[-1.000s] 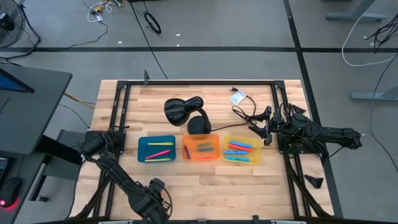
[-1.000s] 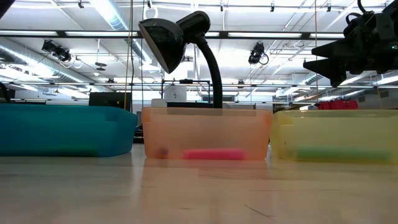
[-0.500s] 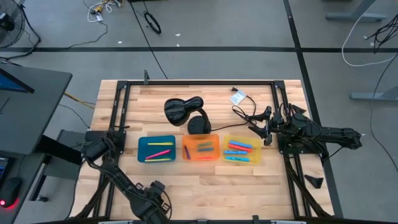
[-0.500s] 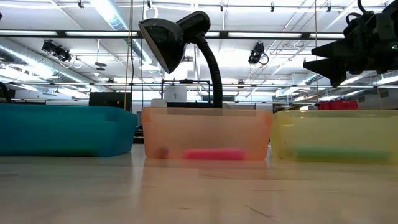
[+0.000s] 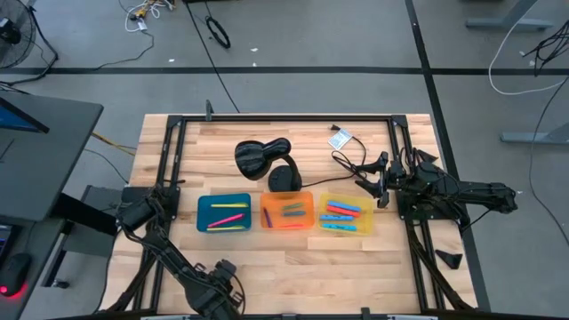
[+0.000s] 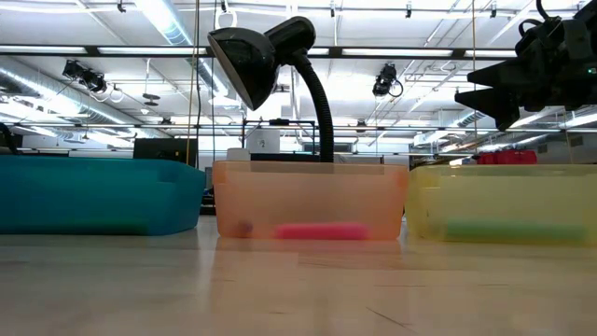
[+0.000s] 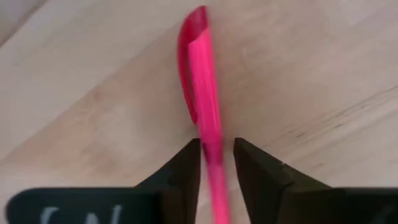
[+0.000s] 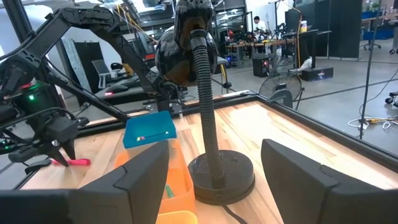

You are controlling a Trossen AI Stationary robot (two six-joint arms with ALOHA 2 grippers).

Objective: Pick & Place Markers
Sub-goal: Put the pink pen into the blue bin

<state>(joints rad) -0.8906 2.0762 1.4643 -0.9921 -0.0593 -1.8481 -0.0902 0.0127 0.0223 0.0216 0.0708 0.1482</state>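
Pink marker [image 7: 202, 106] flat on wood, left end effector [image 7: 216, 163] closing on it, long axis running straight forward.

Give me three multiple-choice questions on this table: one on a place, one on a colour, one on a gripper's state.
1. The lamp stands: A) behind the orange tray B) in the blue tray C) off the table.
2. The marker at the left gripper is: A) green B) pink C) blue.
3. The right gripper is: A) shut on a marker B) shut, empty C) open, empty.
A: its base sits just beyond that tray. B: wrist view shows pink. C: fingers wide apart, nothing between.
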